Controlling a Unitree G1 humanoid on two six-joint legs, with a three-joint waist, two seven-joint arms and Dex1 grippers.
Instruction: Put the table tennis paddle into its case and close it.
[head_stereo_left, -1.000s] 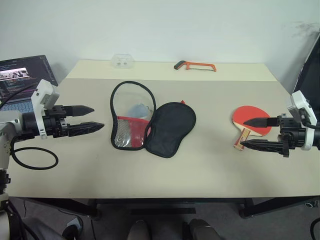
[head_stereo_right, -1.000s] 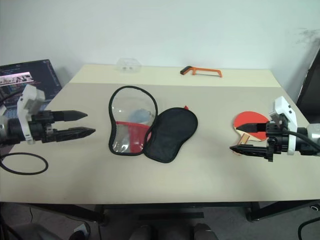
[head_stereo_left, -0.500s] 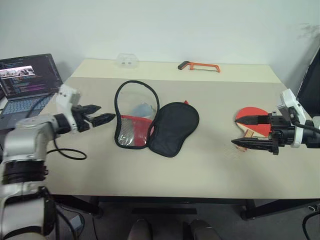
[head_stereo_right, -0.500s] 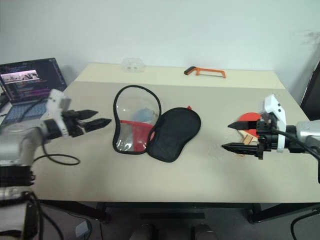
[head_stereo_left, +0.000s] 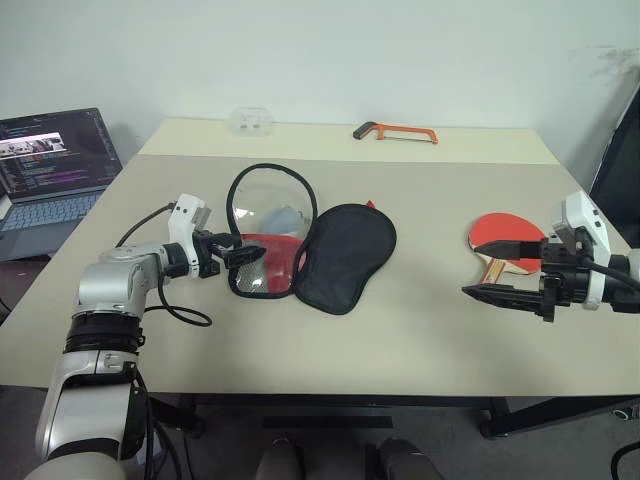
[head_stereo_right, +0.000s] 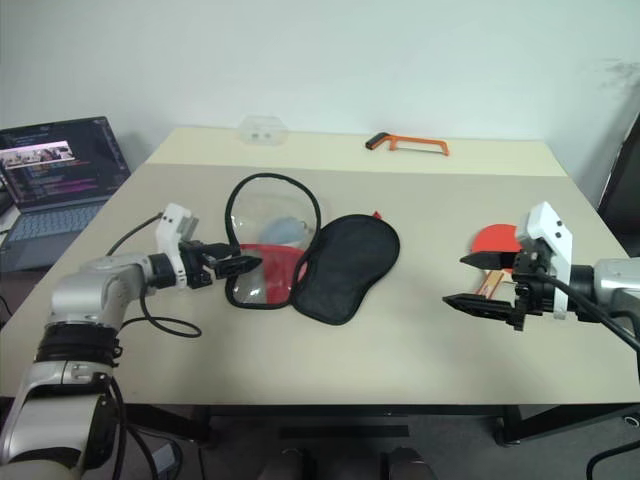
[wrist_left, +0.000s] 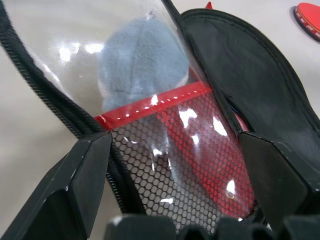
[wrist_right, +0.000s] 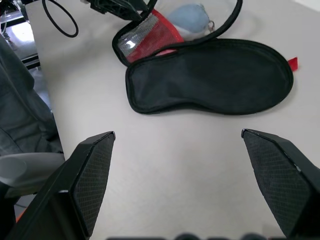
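The table tennis paddle (head_stereo_left: 503, 239) lies just beyond the empty, wide-open right claw (head_stereo_left: 492, 270), handle angled near-left, while the wide-open left claw (head_stereo_left: 248, 263) straddles the case (head_stereo_left: 300, 243) rim.

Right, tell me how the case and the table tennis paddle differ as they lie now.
The case is soft and lies unzipped, spread in two halves, one clear and mesh, one black; the table tennis paddle is a single rigid piece with a red face and a wooden handle. The case sits mid-table by the open left gripper; the paddle lies near the open right gripper. The case spreads wider than the paddle. Both rest flat on the table, unheld.
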